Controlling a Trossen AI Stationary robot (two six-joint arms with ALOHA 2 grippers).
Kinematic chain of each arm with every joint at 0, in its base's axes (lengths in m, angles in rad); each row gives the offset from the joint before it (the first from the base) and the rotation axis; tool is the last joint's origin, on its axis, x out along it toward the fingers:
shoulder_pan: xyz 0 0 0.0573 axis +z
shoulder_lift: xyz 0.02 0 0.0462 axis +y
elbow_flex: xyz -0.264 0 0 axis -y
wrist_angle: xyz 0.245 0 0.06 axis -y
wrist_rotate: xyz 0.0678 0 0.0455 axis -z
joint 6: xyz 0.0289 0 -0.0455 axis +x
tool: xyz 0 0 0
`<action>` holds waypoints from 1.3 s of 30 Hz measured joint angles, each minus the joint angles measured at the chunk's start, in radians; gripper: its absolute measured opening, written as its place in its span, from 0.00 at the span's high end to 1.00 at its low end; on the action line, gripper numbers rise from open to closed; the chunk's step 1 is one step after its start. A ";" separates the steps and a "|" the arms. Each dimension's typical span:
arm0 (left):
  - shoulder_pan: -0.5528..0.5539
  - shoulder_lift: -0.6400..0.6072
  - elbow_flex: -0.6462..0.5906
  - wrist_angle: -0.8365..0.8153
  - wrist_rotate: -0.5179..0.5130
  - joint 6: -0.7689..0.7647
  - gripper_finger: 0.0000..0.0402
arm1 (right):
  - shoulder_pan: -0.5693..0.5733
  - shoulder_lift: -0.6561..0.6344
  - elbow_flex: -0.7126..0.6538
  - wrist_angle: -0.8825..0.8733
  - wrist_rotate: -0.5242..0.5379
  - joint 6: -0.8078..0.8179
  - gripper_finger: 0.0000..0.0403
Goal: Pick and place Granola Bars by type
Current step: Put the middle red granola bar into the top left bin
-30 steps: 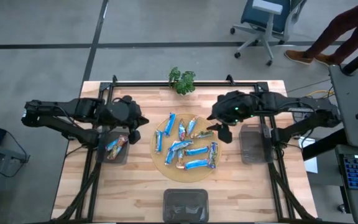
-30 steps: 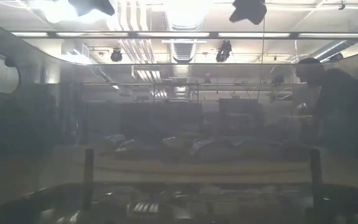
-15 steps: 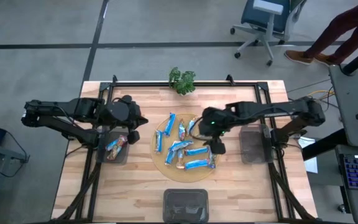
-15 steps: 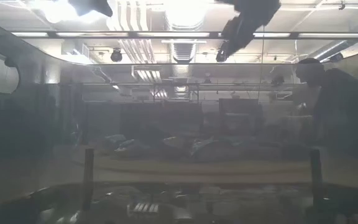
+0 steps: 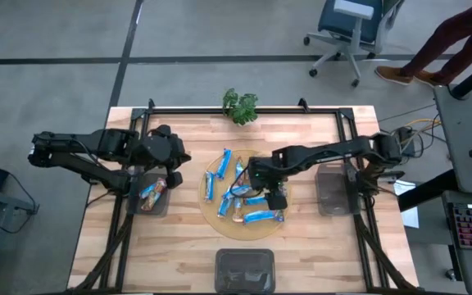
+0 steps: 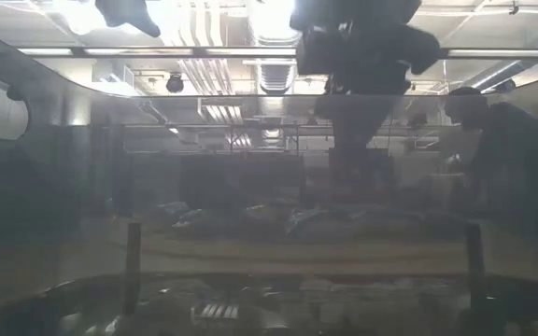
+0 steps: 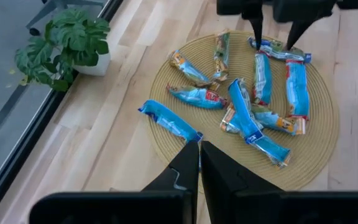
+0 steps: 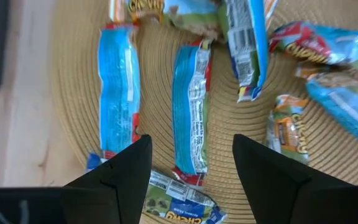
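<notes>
Right gripper (image 5: 262, 182) has advanced from the mat's 3 o'clock edge to above its centre, fingers (image 8: 271, 174) spread, empty, straddling one blue bar (image 8: 190, 113). Granola Bars (image 5: 244, 197) lie scattered on woven mat (image 5: 213, 215). Left gripper (image 5: 173, 161), fingers (image 7: 184, 168) closed, empty, hovers between left bin (image 5: 133, 199) and mat, at mat's 9 o'clock.

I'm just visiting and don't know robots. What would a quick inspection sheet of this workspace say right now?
Surface: wooden table, round woven mat in the middle.
Job's things: granola bars scattered on the mat; two more in the left bin.
Clutter: small potted plant; right bin and near bin.
Grippers: right gripper jaws open over a bar; left gripper shut, between the left bin and the mat.
Cables: some by the table's right edge.
Surroundings: office chair, a person's legs.
</notes>
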 joint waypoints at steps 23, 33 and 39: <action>-0.004 -0.098 0.000 -0.027 0.014 -0.019 1.00 | 0.000 0.100 -0.031 0.011 0.024 -0.033 0.47; -0.004 -0.244 0.000 -0.028 0.015 0.010 1.00 | 0.020 0.099 -0.053 0.050 0.025 -0.025 0.47; -0.004 -0.335 0.000 -0.028 -0.003 0.029 1.00 | 0.022 0.099 -0.083 0.089 0.026 -0.014 0.47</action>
